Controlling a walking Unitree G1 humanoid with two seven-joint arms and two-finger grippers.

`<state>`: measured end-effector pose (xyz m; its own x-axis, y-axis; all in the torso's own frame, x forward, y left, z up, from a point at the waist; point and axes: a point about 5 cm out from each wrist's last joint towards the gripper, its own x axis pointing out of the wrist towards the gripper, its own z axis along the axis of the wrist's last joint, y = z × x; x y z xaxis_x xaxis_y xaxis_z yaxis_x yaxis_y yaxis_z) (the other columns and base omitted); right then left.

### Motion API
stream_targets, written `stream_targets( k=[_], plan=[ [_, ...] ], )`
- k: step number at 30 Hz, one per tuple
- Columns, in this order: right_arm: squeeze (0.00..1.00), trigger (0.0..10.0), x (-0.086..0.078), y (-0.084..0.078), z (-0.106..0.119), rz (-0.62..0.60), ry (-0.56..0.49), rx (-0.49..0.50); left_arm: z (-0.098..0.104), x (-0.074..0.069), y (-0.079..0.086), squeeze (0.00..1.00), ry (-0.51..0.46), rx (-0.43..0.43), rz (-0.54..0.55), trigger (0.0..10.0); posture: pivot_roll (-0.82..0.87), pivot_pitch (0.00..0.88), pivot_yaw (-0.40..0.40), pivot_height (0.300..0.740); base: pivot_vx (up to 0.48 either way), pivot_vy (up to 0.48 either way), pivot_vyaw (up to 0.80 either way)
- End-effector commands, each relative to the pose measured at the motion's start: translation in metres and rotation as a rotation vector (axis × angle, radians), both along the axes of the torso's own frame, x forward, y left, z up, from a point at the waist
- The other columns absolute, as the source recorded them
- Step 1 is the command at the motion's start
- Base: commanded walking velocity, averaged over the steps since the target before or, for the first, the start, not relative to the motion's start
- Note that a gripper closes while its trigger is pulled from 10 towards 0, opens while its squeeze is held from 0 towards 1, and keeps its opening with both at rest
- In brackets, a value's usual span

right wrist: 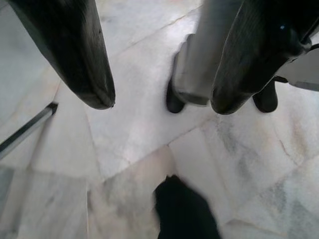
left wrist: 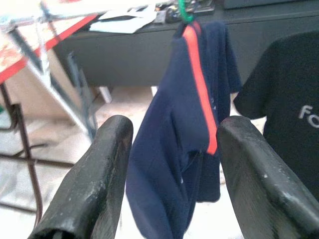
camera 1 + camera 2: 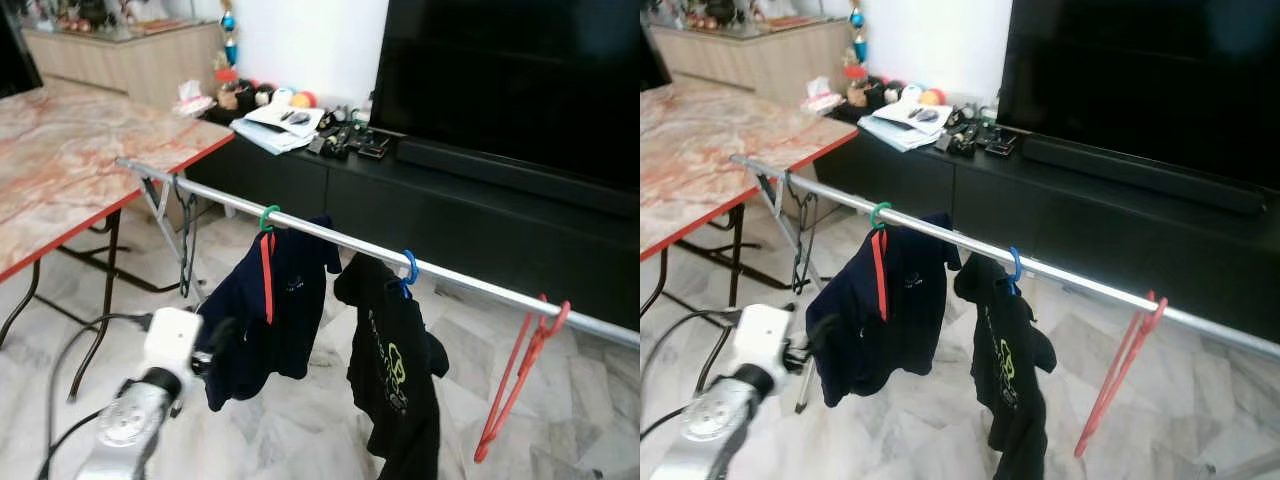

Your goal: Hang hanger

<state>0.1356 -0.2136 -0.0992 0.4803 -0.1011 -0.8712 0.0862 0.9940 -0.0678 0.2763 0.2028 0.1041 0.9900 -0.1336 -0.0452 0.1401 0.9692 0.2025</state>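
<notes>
Navy shirt hangs from the green hanger, already hooked on the rail. I hold the left claw released just before it; right claw released, idle above floor.

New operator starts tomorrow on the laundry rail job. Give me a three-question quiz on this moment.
1. True or false: the red hanger carries a shirt.
2. Which hook holds the navy shirt? A green, B blue, C red.
3. Fill in: the left gripper is ____, fingers either side of the navy shirt in its wrist view.

Key: 1 false, it hangs bare on the rail. 2 A; the blue hook holds the black shirt. 3 open.
</notes>
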Motion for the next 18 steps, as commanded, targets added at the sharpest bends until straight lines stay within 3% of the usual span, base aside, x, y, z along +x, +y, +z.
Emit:
stream_targets(
  k=[1, 12, 18],
  plan=[
    [0.00, 10.0, -0.001, 0.000, -0.001, -0.016, 0.013, -0.003, 0.000, 0.002, -0.009, 0.00, 0.005, -0.010, -0.031, 10.0, 0.05, 0.016, -0.001, 0.740, 0.000, 0.356, -0.80],
    [0.00, 10.0, 0.004, 0.013, -0.001, -0.003, 0.004, 0.010, 0.000, 0.001, -0.010, 0.00, 0.006, -0.014, -0.033, 10.0, 0.05, 0.019, -0.003, 0.740, 0.000, 0.361, -0.07],
    [0.00, 10.0, 0.022, 0.027, 0.003, 0.011, -0.021, 0.015, -0.001, 0.001, -0.011, 0.00, 0.008, -0.013, -0.039, 10.0, 0.05, 0.019, -0.004, 0.740, 0.000, 0.360, 0.00]
  ],
)
